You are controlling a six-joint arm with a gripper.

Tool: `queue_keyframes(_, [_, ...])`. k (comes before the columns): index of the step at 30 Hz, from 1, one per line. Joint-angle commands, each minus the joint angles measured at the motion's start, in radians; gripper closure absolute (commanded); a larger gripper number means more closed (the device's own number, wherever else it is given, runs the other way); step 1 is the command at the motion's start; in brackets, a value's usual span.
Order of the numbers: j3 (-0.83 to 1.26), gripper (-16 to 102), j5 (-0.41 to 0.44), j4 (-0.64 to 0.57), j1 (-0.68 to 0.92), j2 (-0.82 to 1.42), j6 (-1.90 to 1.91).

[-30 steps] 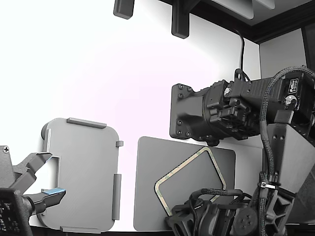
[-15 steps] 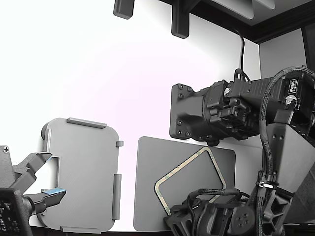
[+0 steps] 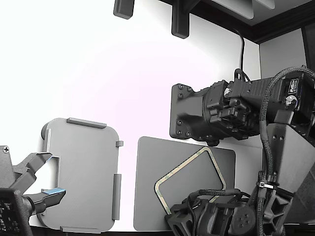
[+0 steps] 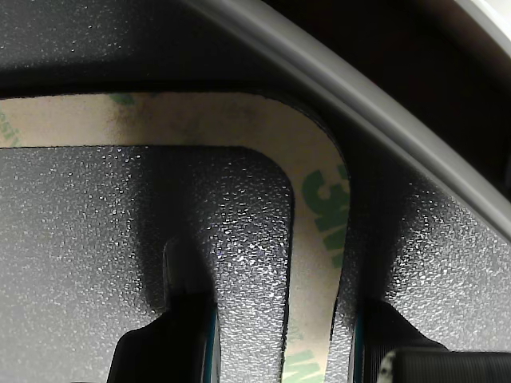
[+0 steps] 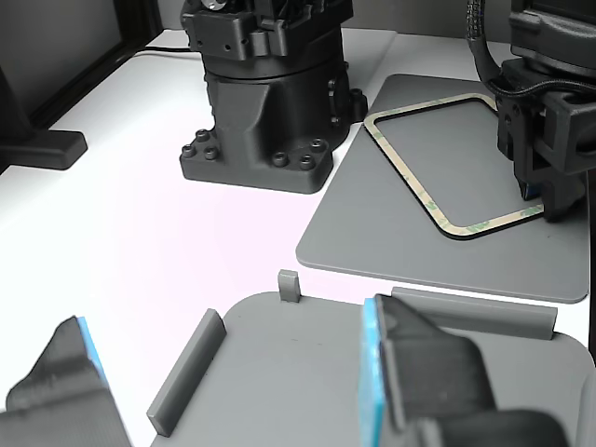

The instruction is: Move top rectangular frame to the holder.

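1. While the arm reaches low over the dark grey mat (image 3: pixel 147 196), its gripper (image 4: pixel 275 335) straddles one long strip of the top rectangular frame (image 4: pixel 315 231) near a rounded corner, one finger (image 4: pixel 188 319) inside the hollow and the other outside.
2. The jaws are spread, with the strip between them and a gap visible at the inner finger; whether either tip touches the frame cannot be told.
3. The frame lies flat on the mat, turned askew, its corners close to the mat's edges.
4. The holder (image 3: pixel 83 172) sits just beside the mat on the white tabletop (image 3: pixel 98 73), at the exterior view's left, with nothing resting in it.
5. A second arm's base (image 5: pixel 265 102) stands on the tabletop beside the mat's edge.
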Motion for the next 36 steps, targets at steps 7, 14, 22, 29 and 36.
queue_keyframes(7, [-0.04, 26, 0.005, 0.0, -0.005, 0.025, 0.003])
queue_keyframes(14, [-0.038, 35, 0.009, -0.005, -0.005, 0.021, 0.011])
queue_keyframes(22, [-0.029, 38, 0.011, -0.02, -0.005, 0.017, 0.014])
queue_keyframes(29, [-0.015, 70, 0.034, -0.046, -0.005, 0.015, 0.04])
queue_keyframes(36, [-0.032, 96, 0.055, -0.049, -0.005, 0.009, 0.048])
